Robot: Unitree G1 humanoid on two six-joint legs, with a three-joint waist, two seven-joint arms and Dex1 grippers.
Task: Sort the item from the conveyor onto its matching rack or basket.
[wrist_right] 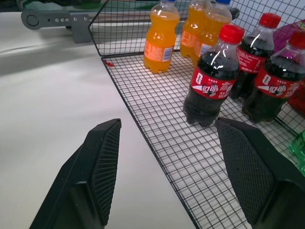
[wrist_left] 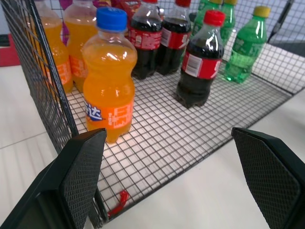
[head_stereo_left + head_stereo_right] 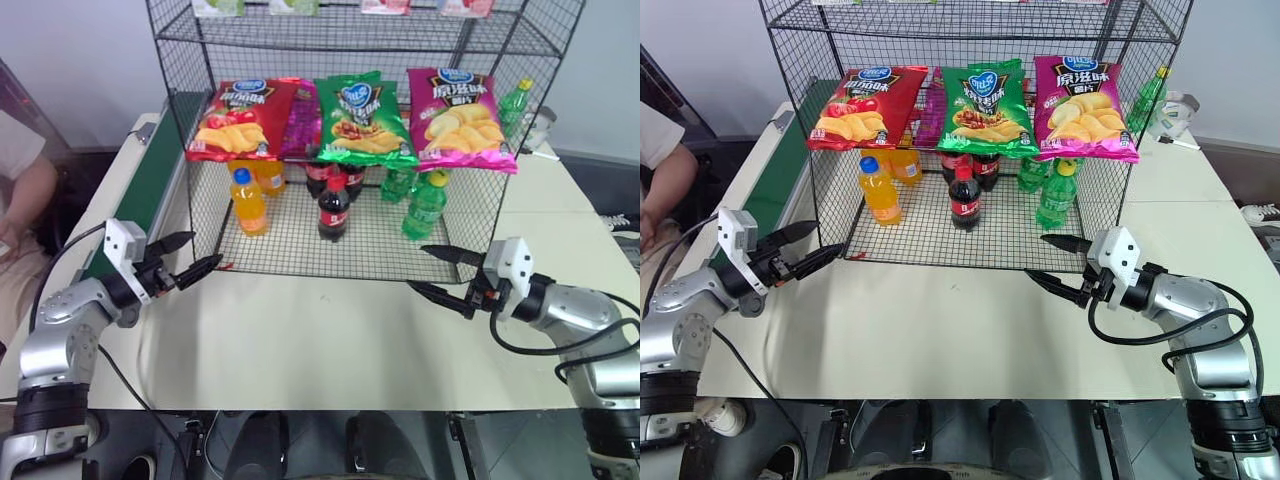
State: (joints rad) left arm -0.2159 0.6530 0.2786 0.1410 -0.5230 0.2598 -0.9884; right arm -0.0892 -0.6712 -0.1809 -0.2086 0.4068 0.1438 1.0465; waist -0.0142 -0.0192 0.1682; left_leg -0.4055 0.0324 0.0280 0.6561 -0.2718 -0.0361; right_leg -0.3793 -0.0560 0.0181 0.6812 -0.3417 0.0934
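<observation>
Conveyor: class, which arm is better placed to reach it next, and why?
Left, probably. The left gripper hovers with jaws open beside the conveyor; the right gripper is across the table, by the rack's front right corner.

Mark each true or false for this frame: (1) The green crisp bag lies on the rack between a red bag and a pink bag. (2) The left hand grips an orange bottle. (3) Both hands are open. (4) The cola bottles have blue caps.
1. True: the green crisp bag lies on the rack, between the red bag and the pink bag.
2. False: the left hand holds nothing; the orange bottle stands inside the rack.
3. True: the right hand is open too.
4. False: the cola bottles have red caps.
</observation>
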